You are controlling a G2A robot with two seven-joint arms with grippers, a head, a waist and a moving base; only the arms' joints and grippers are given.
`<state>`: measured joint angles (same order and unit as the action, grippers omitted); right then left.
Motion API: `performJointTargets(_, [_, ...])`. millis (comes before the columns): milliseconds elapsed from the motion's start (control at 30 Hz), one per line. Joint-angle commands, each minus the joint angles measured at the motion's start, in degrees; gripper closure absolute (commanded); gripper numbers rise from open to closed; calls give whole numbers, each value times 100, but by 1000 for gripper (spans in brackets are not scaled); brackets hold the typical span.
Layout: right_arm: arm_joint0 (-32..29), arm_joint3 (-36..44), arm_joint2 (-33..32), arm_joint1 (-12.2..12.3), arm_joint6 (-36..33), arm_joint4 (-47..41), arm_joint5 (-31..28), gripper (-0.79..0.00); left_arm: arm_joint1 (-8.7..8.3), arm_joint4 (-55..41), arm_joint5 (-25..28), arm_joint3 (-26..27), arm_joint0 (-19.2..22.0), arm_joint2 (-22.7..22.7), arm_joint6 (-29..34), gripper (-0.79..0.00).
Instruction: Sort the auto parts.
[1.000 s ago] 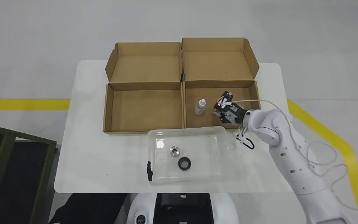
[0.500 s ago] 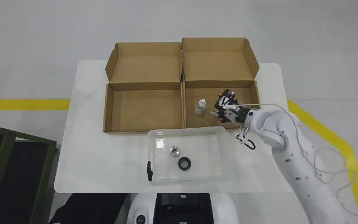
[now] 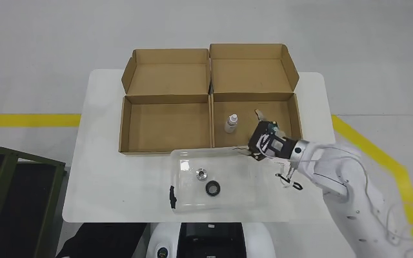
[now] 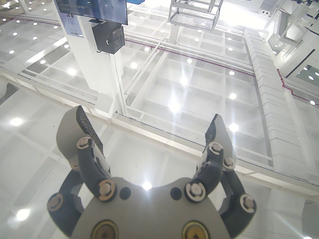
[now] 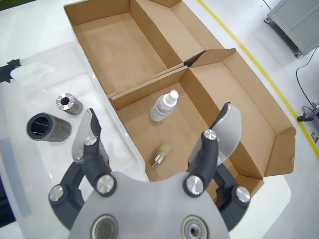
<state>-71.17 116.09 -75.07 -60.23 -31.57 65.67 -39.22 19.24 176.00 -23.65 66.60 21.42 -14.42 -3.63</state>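
Tabletop [image 3: 103, 180] is white, floor [image 3: 193, 26] grey with yellow tape [image 3: 39, 120]; right gripper [image 5: 159, 109] and left gripper [image 4: 147, 111] gape empty.

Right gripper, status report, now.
Right gripper open, empty, above box edge. Left gripper open, pointing up. Bottle, stud in box; two sleeves in tray. Nothing blocking sleeves.
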Motion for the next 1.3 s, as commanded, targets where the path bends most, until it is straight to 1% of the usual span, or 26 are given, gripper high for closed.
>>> performJointTargets(0, [-199,229,45,13,35,10,-80,-751,0,0,0,0,0,0,0,-785])
performJointTargets(200, [-595,582,303,34,122,202,-236,-760,0,0,0,0,0,0,0,-785])
performJointTargets(333, [-717,571,561,38,129,415,-368,-776,0,0,0,0,0,0,0,-785])
performJointTargets(567, [-813,455,1000,28,111,776,-392,-763,0,0,0,0,0,0,0,-785])
performJointTargets(800, [-750,144,1276,12,124,950,-389,-742,0,0,0,0,0,0,0,-785])
performJointTargets(1033, [-508,-240,1525,-25,114,965,-401,-708,0,0,0,0,0,0,0,-785])
performJointTargets(1167, [-362,-424,1639,-41,51,948,-479,-720,0,0,0,0,0,0,0,-785])
performJointTargets(1267, [-280,-512,1720,-49,-1,924,-559,-714,0,0,0,0,0,0,0,-785])
